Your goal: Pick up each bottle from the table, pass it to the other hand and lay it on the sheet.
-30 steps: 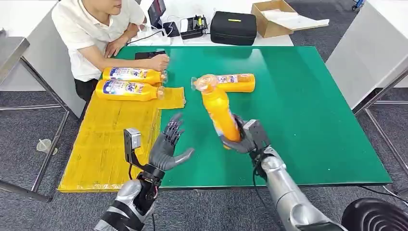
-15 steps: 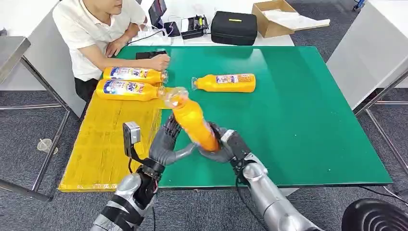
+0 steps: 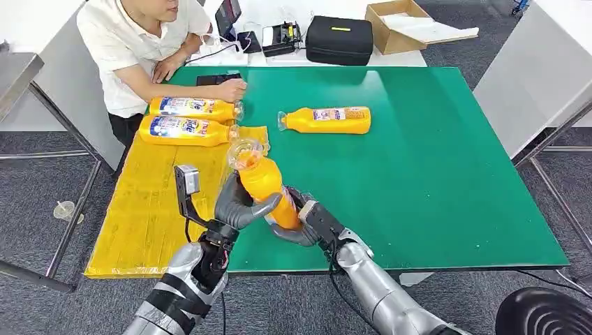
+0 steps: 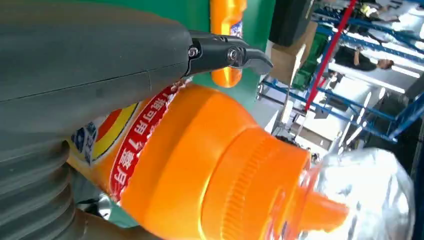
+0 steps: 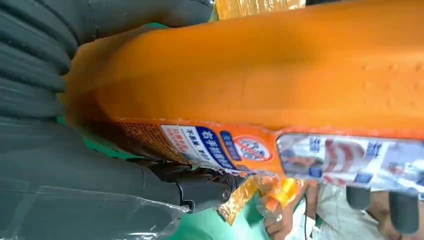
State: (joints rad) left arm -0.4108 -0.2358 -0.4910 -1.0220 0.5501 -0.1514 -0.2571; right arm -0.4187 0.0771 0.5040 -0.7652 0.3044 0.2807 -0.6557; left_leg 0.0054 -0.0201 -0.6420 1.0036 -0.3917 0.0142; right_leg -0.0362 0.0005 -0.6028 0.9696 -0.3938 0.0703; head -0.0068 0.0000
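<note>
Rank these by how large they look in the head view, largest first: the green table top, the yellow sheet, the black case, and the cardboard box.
1. Green table top
2. Yellow sheet
3. Black case and cardboard box: they look about alike, and the frame's top edge cuts off part of the box, so I would not rank them.

The lower body of the held bottle (image 3: 269, 190) was hidden in the head view by the left hand (image 3: 241, 207) and right hand (image 3: 301, 222). Its base was cut off in the left wrist view. The person (image 3: 143, 42) was cropped at the picture's upper edge.
</note>
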